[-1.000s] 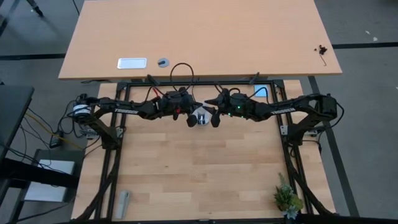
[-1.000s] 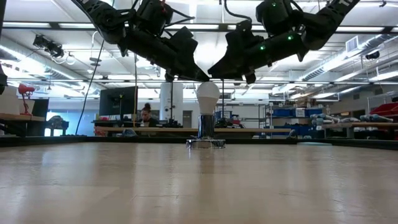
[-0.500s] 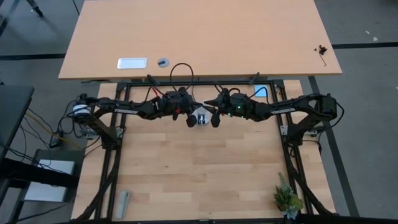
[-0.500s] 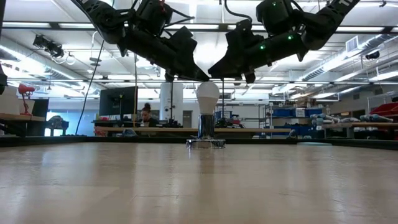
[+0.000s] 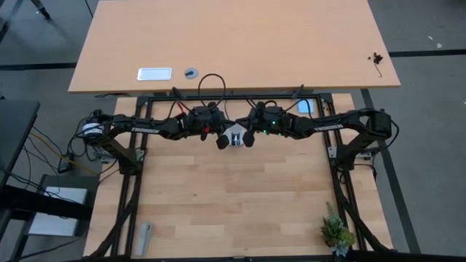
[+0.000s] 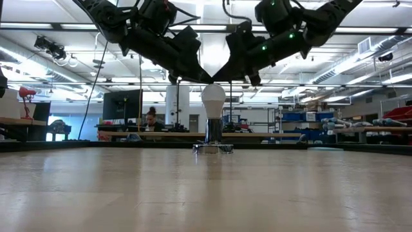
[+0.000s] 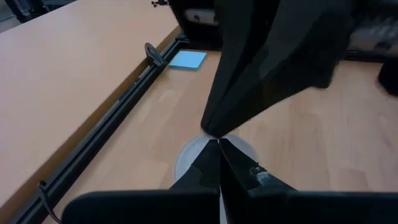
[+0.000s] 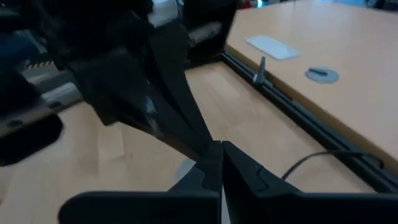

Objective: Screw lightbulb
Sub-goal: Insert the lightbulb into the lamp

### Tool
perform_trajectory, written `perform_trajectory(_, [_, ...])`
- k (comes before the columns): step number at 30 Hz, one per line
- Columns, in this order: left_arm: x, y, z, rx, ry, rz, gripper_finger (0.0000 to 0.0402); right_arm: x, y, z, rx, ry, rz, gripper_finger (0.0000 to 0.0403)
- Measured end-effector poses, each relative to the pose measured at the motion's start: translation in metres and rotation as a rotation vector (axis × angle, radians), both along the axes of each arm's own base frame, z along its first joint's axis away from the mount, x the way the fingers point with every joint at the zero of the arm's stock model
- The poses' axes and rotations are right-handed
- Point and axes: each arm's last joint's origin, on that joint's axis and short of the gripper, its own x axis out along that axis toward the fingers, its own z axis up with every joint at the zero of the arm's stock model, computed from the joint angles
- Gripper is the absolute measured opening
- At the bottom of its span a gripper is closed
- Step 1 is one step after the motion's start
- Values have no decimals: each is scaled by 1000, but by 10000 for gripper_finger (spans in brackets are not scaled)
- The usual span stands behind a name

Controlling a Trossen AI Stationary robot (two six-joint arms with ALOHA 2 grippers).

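The white frosted lightbulb (image 6: 214, 103) stands upright with its threaded base in the round silvery socket base (image 6: 213, 147), at the far middle of the table (image 5: 234, 136). My left gripper (image 6: 207, 80) comes at it from the table's left and my right gripper (image 6: 223, 78) from the right. Both slant down, and both are shut, as each wrist view shows (image 7: 219, 149) (image 8: 221, 149). Their tips meet just over the bulb's crown. In each wrist view the gripper's own fingers hide most of the bulb. My left gripper has its shut fingertips at the left of the bulb's crown (image 6: 210, 86), slanting down from the table's left; I cannot tell whether they touch it. My right gripper has its shut fingertips at the right of the crown (image 6: 219, 86), slanting down from the table's right; I cannot tell whether they touch it.
A thin black cord (image 5: 211, 78) loops behind the socket. A blue note (image 5: 304, 107) lies at the far rail. A small plant (image 5: 336, 233) stands near right and a grey object (image 5: 144, 237) lies near left. The desk beyond holds a white plate (image 5: 154, 73).
My right gripper has shut by the bulb's crown, and its tip stands close beside my left gripper's tip. The bulb stays upright in the socket.
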Motion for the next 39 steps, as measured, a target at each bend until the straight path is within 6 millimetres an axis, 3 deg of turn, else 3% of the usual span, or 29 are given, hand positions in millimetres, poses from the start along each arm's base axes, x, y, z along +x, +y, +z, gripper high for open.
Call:
perform_trajectory(19, [-1, 1, 2, 16, -9, 30, 0, 3, -9, -13, 29, 38, -29, 10])
perform_trajectory(34, [-11, -2, 25, 35, -76, 31, 0, 2, -9, -15, 29, 63, -28, 12])
perform_trajectory(39, [-13, -3, 18, 10, -70, 29, 0, 2, -9, -16, 28, 69, -27, 12])
